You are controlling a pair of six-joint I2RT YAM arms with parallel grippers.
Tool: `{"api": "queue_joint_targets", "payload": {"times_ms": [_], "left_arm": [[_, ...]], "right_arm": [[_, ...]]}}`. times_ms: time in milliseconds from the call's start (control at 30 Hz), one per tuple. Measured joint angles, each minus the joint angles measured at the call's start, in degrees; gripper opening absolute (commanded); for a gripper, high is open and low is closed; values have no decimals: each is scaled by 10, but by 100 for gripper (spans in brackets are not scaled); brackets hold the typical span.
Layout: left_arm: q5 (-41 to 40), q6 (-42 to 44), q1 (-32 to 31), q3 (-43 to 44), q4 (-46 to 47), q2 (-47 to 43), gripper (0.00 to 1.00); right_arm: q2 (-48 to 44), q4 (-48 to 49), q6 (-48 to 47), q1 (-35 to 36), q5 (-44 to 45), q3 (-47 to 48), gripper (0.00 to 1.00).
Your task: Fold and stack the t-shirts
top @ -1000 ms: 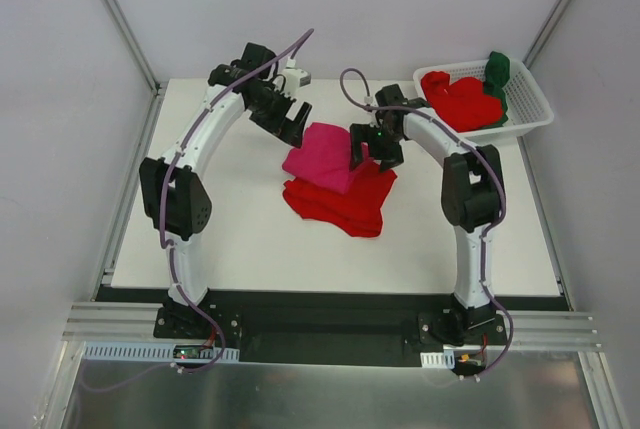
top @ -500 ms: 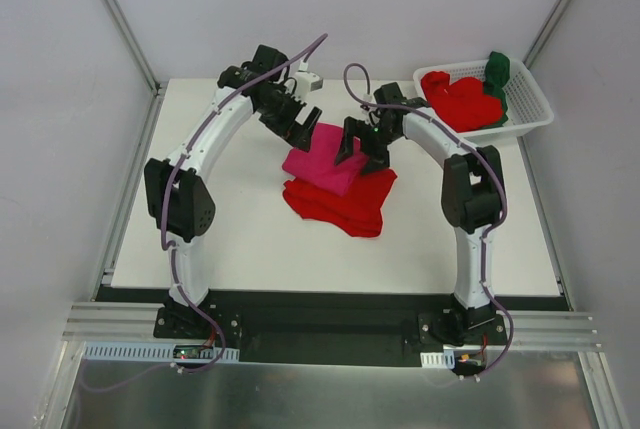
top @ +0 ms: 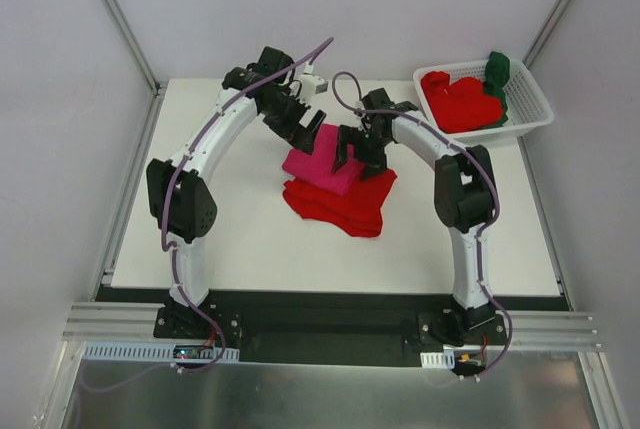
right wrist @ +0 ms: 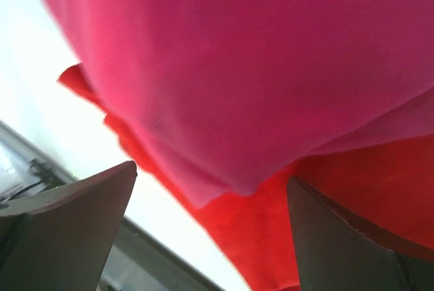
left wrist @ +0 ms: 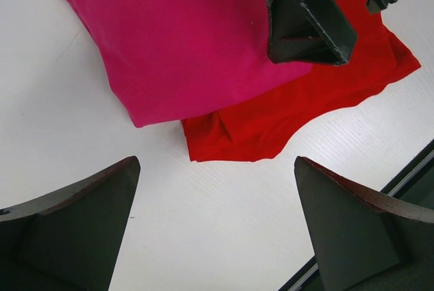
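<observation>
The pink shirt (top: 312,167) lies folded on the red shirt (top: 345,209), forming the stack. The left hand (top: 305,136) and right hand (top: 355,157) hover over it, wide and empty.

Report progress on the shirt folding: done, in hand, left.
Done: a folded pink shirt lies on folded red cloth mid-table. In hand: nothing is gripped; the left gripper and right gripper hang open at the pink shirt's edges, perhaps tidying it. Left: crumpled red shirts and a green shirt sit unfolded in the basket.
</observation>
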Motion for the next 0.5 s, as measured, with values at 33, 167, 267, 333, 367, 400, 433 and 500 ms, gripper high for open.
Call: {"api": "queue_joint_targets", "payload": {"times_ms": [33,167,267,333,367,400,433,500], "left_arm": [[-1,0,2,0,-1,0,99],[-4,2,10,0,-1,0,99],[-3,1,29,3,-2,0,99],[-3,1,45,7,-2,0,99],[-4,1,56,10,-2,0,99],[-4,1,65,13,-2,0,99],[-4,1,71,14,-2,0,99],[-4,1,88,17,-3,0,99]], "right_arm": [[7,-2,-3,1,11,6,96],[42,-7,-31,7,54,31,96],[59,-31,-79,19,85,59,96],[69,-39,-115,29,113,78,96],[83,-55,-147,35,132,102,96],[89,-60,-158,40,140,110,96],[97,-70,-177,44,151,125,96],[111,-84,-210,50,167,148,96]]}}
